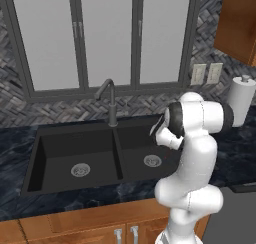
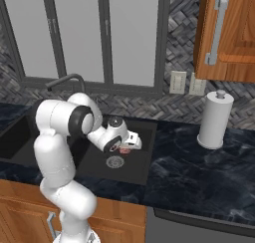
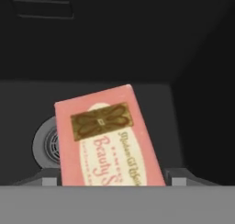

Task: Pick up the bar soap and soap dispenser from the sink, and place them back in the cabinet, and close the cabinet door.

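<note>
Robot arm (image 2: pixel 60 152): glossy white, rounded segments joined by dark bands at the joints. Behind the claw (image 2: pixel 130 143), a white wrist housing carries a round dark cap. Two small dark finger tips (image 3: pixel 178 177) show, grey-edged.

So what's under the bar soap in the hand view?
The bar soap covers part of the round steel drain on the black sink floor. The drain's right side is hidden beneath it.

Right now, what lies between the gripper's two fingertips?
The bar soap lies between them in the hand view, with the sink's round drain partly hidden behind it. The gripper does not look closed on it yet.
</note>
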Available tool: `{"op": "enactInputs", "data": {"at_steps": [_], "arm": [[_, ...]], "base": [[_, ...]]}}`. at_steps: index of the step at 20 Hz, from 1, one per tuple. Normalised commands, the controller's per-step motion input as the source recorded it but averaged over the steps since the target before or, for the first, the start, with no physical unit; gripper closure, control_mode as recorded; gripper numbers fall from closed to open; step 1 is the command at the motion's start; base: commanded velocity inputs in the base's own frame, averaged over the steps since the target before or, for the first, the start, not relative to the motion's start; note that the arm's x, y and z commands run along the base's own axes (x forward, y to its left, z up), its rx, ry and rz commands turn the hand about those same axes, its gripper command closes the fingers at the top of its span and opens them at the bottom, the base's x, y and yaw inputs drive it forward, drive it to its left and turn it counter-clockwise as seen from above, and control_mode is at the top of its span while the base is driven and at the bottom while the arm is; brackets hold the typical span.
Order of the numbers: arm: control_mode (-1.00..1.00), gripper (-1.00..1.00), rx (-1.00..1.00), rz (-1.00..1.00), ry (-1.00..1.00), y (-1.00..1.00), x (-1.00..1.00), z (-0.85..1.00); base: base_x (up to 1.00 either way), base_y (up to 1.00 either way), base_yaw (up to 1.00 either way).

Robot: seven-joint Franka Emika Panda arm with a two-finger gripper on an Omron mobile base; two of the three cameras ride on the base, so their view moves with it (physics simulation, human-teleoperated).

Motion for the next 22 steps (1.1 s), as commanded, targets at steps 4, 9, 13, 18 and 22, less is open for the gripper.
{"op": "enactInputs", "data": {"at_steps": [4, 9, 13, 18, 22], "arm": [[-1.00, 1.00, 0.00, 0.00, 0.00, 0.03, -0.60, 0.86], [-1.00, 1.00, 0.00, 0.00, -0.02, 0.00, -0.59, 0.80], [-1.00, 1.00, 0.00, 0.00, -0.05, 0.00, -0.63, 0.79], [-1.00, 1.00, 0.00, 0.00, -0.08, 0.00, -0.63, 0.82], [-1.00, 1.00, 0.00, 0.00, -0.05, 0.00, -0.49, 0.81]], "base": [[0.00, 0.00, 0.00], [0.00, 0.00, 0.00], [0.00, 0.00, 0.00], [0.00, 0.00, 0.00], [0.00, 0.00, 0.00]]}}
